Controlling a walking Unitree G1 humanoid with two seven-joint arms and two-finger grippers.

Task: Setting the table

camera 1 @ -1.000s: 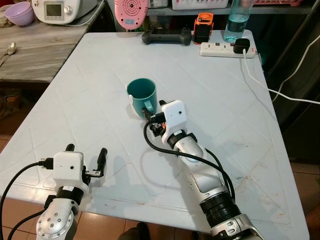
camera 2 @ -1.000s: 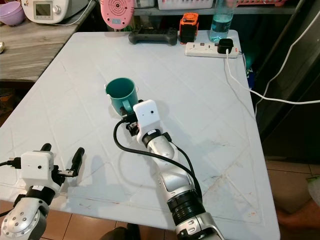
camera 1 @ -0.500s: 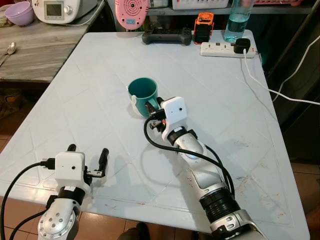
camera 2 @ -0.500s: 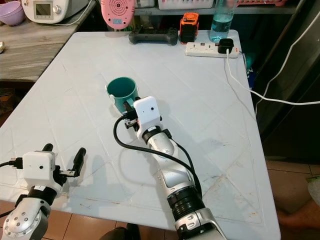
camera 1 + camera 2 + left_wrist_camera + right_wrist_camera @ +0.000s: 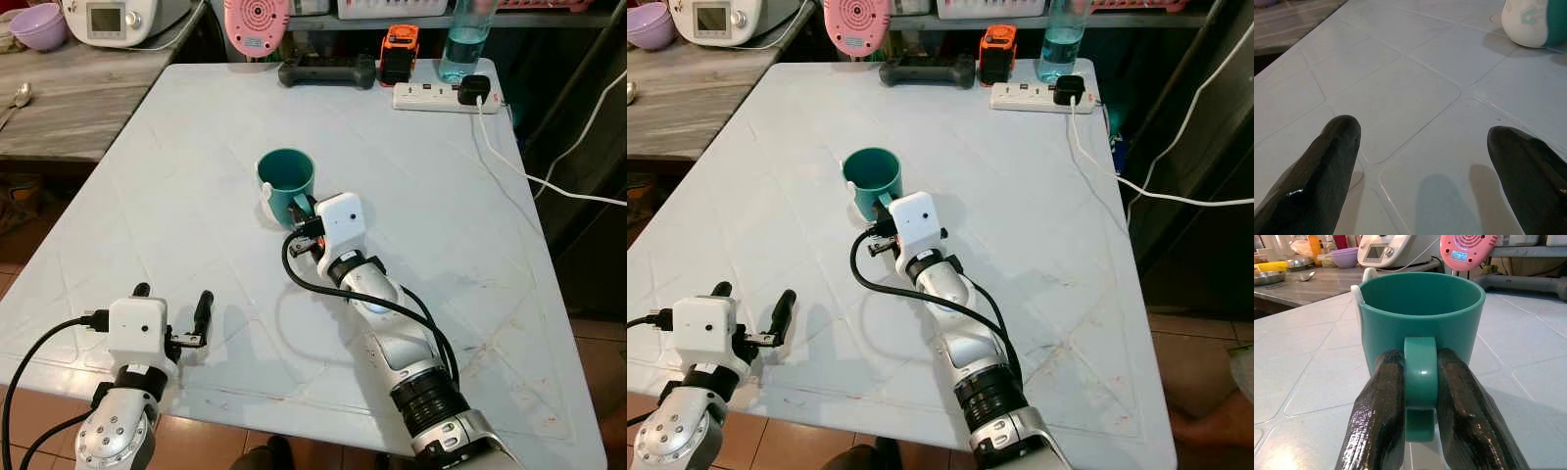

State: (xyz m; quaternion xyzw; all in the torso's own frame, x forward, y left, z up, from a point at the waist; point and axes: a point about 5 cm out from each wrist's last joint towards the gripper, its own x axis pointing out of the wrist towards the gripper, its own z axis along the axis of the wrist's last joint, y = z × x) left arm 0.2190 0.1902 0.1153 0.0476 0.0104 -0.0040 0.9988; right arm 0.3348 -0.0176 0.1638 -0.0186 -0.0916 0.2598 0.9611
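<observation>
Left eye view: white desk (image 5: 196,166) with faint square panel lines. Right tool (image 5: 302,209) sits mid-desk, fingers clamped on the handle of a teal mug (image 5: 286,182) standing upright just beyond it. Left tool (image 5: 169,304) hovers over the near desk edge, well apart from the mug, fingers spread wide with nothing between them. Beyond the right tool, along the far edge: black controller (image 5: 327,71), orange device (image 5: 399,54), clear bottle (image 5: 462,39), white power strip (image 5: 446,96) with a cable running off the desk. Pink round appliance (image 5: 257,26) behind the edge. Wooden counter (image 5: 78,93) to the left carries a purple bowl (image 5: 37,24) and a white cooker (image 5: 122,20). Left wrist view: two black fingertips (image 5: 1327,161) wide apart above bare desk; mug base beyond them. Right wrist view: both fingers (image 5: 1378,426) pinching the mug handle (image 5: 1420,377); mug upright on the desk.
</observation>
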